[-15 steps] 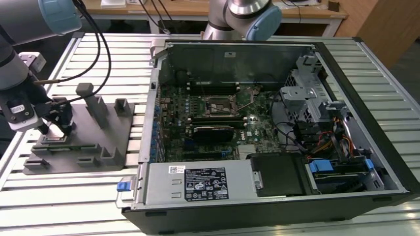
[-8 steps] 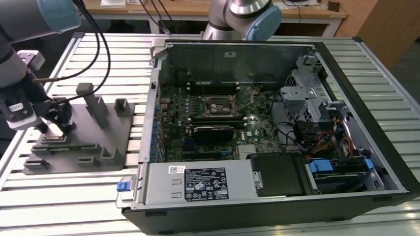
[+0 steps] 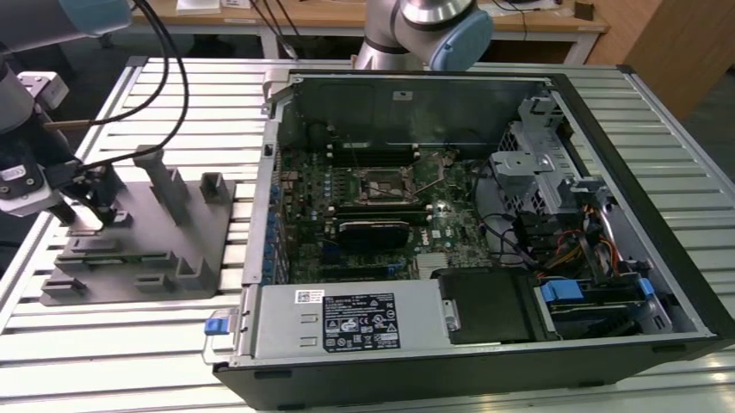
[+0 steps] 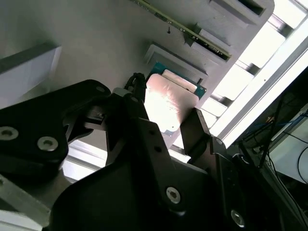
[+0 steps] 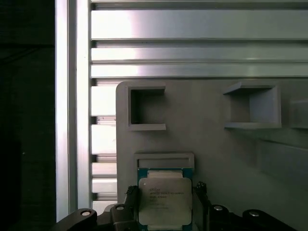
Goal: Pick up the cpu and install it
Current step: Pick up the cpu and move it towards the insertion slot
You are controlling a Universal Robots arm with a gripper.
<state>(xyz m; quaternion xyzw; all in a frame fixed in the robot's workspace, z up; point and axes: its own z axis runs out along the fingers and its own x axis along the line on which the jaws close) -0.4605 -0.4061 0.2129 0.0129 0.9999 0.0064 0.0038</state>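
The cpu is just above the tray, clamped between the fingers of the gripper. Light, stiff, fragile: probably best held by opposite edges

Soft, even light falls from overhead in the exterior view: the slatted tabletop gleams pale, while the inside of the computer case sits dimmer, with deep shade under its drive bays. The grey tray throws only short, faint shadows. In the second wrist view the tabletop slats burn out to white, and glare washes over the metal top of the cpu. Against that brightness the gripper shows as a near-black mass. In the first wrist view one edge is almost wholly dark, the slats shine in bright bands, the tray's square pockets hold hard shadow, and the cpu is evenly lit.
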